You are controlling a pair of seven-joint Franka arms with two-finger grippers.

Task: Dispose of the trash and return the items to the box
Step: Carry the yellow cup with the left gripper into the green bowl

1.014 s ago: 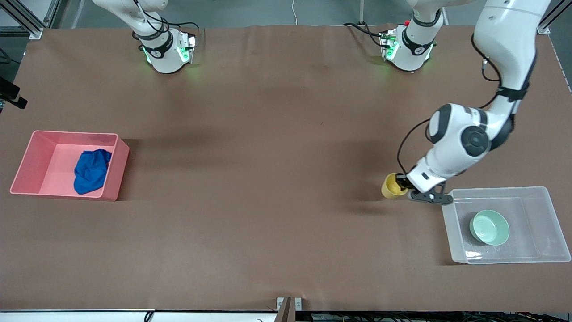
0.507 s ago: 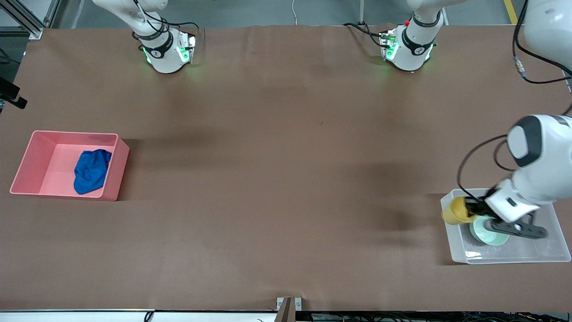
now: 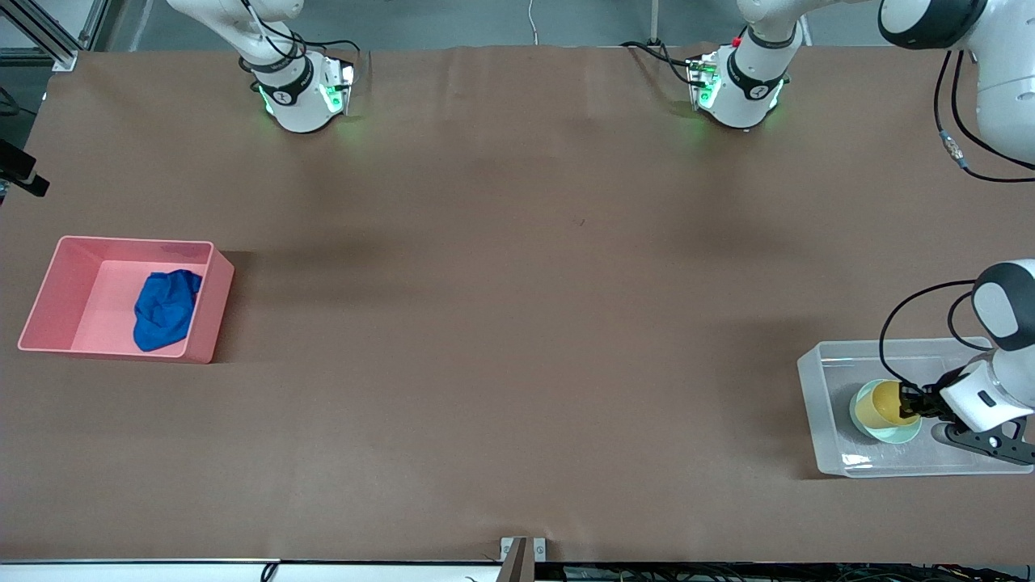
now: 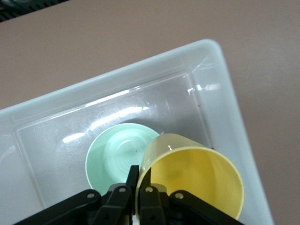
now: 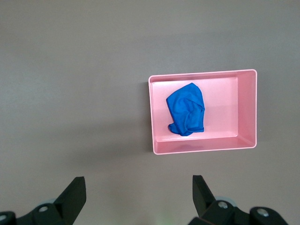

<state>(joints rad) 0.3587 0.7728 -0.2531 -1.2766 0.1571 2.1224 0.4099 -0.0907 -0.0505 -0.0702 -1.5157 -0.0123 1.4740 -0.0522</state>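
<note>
From the front, the left pincer (image 3: 912,402) gripped the yellow cup (image 3: 883,402) by its rim directly over the mint bowl (image 3: 885,431) inside the clear box (image 3: 825,372), apparently to nest it there. Its wrist view showed nothing blocking the drop. Beneath the waiting, wide-open right pincer (image 5: 136,192) lay the blue trash (image 5: 186,109) in the pink bin (image 5: 201,147) on the tabletop (image 3: 501,323).
</note>
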